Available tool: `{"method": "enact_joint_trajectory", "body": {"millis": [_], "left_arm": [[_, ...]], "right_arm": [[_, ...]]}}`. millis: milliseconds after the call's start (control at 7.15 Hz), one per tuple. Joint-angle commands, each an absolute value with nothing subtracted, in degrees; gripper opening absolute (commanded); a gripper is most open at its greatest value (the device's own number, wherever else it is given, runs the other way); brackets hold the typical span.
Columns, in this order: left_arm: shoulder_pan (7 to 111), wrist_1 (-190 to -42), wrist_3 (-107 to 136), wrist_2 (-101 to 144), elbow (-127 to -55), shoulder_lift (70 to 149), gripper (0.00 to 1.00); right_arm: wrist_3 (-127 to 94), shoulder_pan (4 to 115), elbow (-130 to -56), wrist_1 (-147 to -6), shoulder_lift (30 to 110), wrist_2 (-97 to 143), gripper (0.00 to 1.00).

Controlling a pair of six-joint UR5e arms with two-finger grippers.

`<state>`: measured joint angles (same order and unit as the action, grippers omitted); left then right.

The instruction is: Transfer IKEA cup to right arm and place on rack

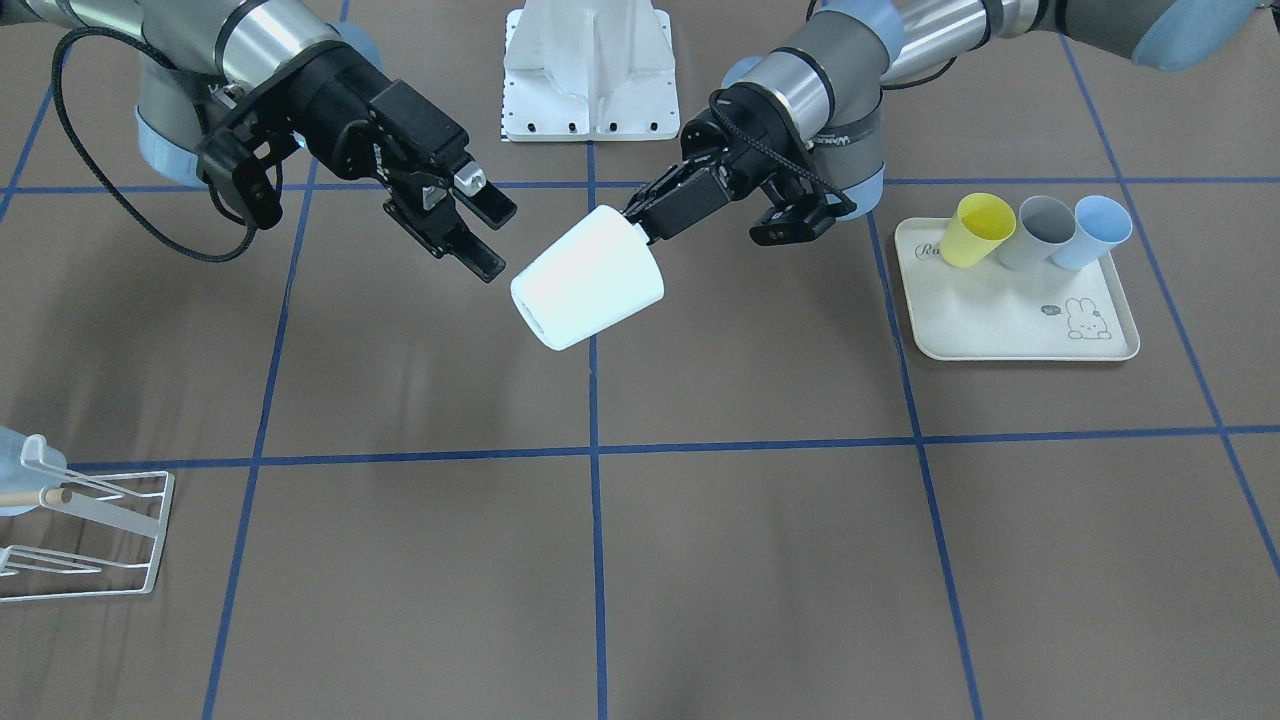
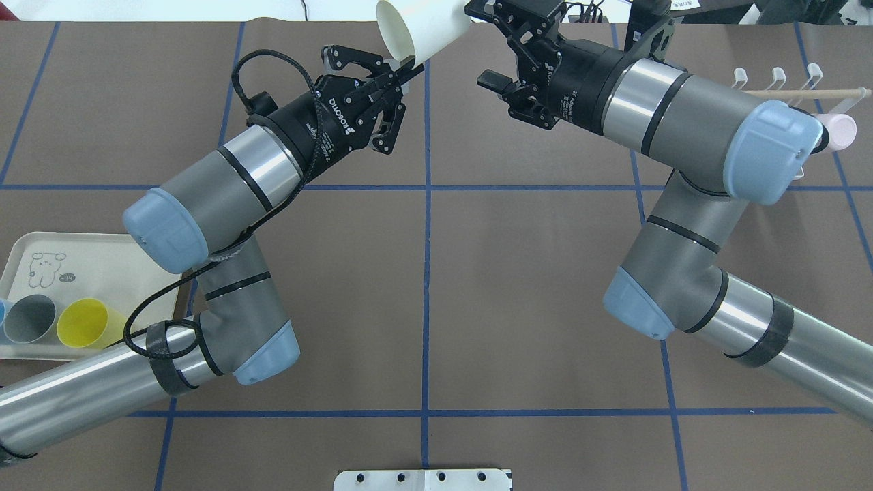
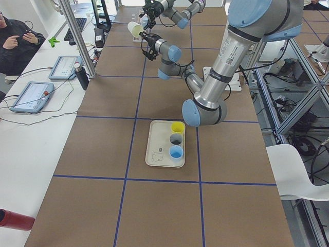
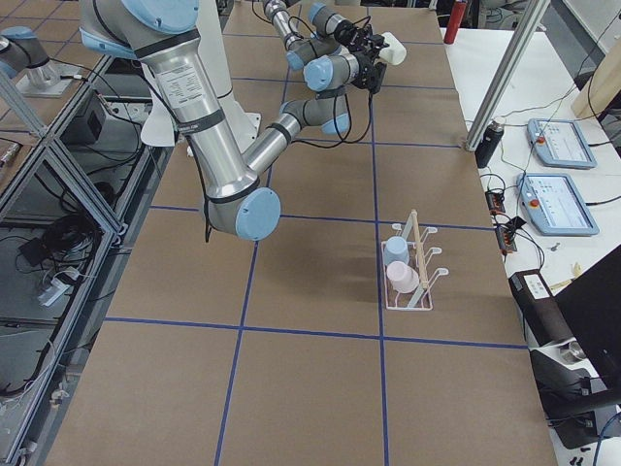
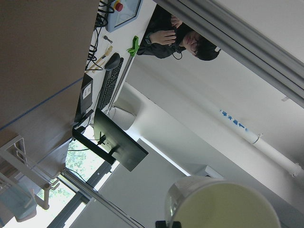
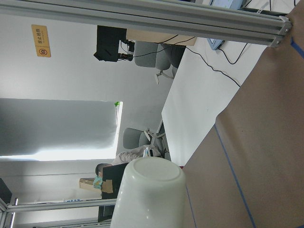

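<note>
- The IKEA cup (image 1: 587,290), white, hung tilted in the air over the middle of the desk (image 1: 760,560). Its mouth faced the left gripper (image 1: 640,222) and its base faced the right gripper (image 1: 497,240).
- Left gripper: fingers closed on the cup's rim, apparently one inside the wall and one outside.
- Right gripper: fingers spread and empty, just beside the cup's base end and not touching it.
- Handling, as judged: a light, stiff plastic cup with a smooth tapered wall that could slip. The rim pinch is a slender hold. The right fingers would best close across the body near the base, clear of the left fingers.
- The rack (image 1: 100,520) stood on the robot's right, well apart from the cup.
- A tray (image 1: 1015,340) of three cups stood on the robot's left.
</note>
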<state>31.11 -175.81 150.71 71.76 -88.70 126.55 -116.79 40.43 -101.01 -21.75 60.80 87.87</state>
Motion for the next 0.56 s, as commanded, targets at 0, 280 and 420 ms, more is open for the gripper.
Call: {"method": "enact_joint_trajectory", "body": {"millis": [0, 280, 420], "left_arm": [[28.40, -175.78, 150.64, 69.88, -88.59, 127.17, 0.00], [26.91, -175.69, 150.64, 68.21, -88.59, 128.14, 0.00], [26.55, -175.69, 150.64, 67.86, -88.59, 128.41, 0.00]], "right_arm": [[-116.89, 40.43, -100.64, -21.45, 60.73, 87.54, 0.99], [-117.16, 40.43, -100.46, -21.45, 60.73, 87.54, 0.99], [-117.25, 40.43, -100.37, -21.45, 60.73, 87.54, 0.99]]}}
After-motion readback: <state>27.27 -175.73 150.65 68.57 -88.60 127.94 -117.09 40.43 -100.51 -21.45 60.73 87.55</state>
